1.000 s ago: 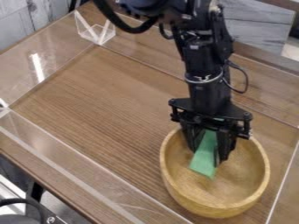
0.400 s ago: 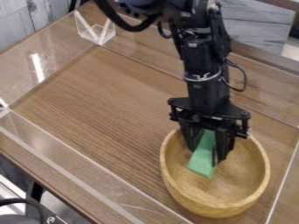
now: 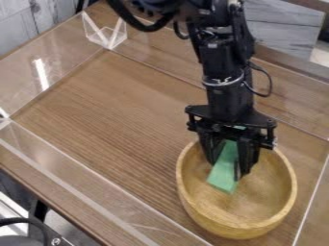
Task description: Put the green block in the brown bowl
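The brown bowl (image 3: 270, 223), round light wood with a thick rim, sits on the table at the lower right. My gripper (image 3: 230, 159) points steeply down into it, shut on the upper end of the green block (image 3: 226, 177). The block is a bright green bar hanging tilted inside the bowl, its lower end close to the bowl's floor; whether it touches the wood I cannot tell. The black fingers (image 3: 211, 150) hide the block's top.
The wooden table (image 3: 115, 106) is walled by clear acrylic panels (image 3: 52, 159) along the left and front. A clear angled bracket (image 3: 103, 36) stands at the far left. The black arm (image 3: 216, 48) rises above the bowl toward the top.
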Robot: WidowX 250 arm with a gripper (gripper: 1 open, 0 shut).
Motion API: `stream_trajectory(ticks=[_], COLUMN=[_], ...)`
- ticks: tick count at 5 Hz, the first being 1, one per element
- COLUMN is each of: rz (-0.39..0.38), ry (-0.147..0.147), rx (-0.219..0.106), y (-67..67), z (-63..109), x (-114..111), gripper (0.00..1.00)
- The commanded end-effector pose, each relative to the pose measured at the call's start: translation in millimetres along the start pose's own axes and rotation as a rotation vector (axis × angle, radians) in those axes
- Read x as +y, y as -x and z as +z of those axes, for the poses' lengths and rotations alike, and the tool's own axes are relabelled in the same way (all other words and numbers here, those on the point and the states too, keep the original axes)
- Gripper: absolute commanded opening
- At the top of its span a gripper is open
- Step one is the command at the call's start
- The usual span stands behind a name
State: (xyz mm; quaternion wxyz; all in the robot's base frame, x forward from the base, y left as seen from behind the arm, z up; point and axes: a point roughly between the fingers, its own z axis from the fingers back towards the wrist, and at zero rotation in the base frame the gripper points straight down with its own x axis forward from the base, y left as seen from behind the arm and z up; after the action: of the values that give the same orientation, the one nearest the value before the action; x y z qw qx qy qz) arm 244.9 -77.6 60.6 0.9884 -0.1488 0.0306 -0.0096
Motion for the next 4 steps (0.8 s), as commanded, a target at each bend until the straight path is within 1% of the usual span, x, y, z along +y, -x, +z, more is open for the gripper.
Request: stream_trajectory(ticks=[1, 4], rz=[-0.015, -0.024], ry=[0.012, 0.025], rx=[-0.043, -0.025], y=[-10.4, -8.6], z=[11.4, 14.0], x=[-1.8, -2.2], gripper=[0.0, 0.0])
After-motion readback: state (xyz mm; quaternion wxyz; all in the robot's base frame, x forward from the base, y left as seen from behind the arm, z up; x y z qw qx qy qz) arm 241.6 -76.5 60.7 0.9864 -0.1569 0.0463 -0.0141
